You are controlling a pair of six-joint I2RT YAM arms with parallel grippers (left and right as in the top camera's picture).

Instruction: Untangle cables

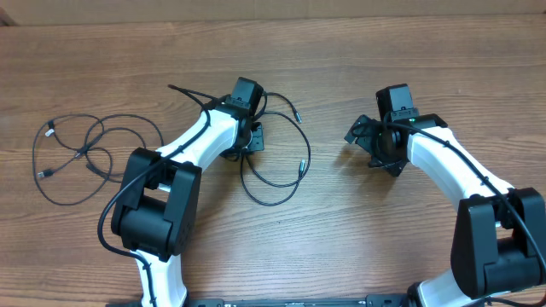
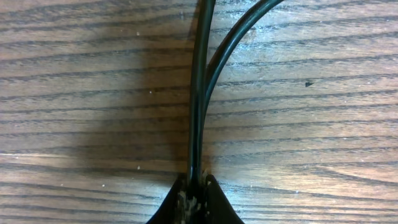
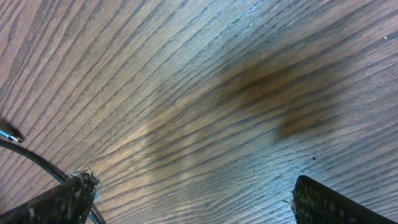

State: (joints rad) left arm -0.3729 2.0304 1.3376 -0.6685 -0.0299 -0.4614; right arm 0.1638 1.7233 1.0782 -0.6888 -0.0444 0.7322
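Cables: likely light, limp; take the loop beside left gripper.
Left gripper: pinched on two strands.
Right gripper: wide open, empty.

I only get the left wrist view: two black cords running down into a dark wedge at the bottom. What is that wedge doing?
Observer: That is the left end effector, shut on a cable. From overhead, that cable sprawls in loose loops across the middle of the table.
Operator: Is it the only cord?
Observer: No. A second cable lies coiled further left, seemingly separate.
Operator: And the other arm?
Observer: The right end effector is wide open and holds nothing.
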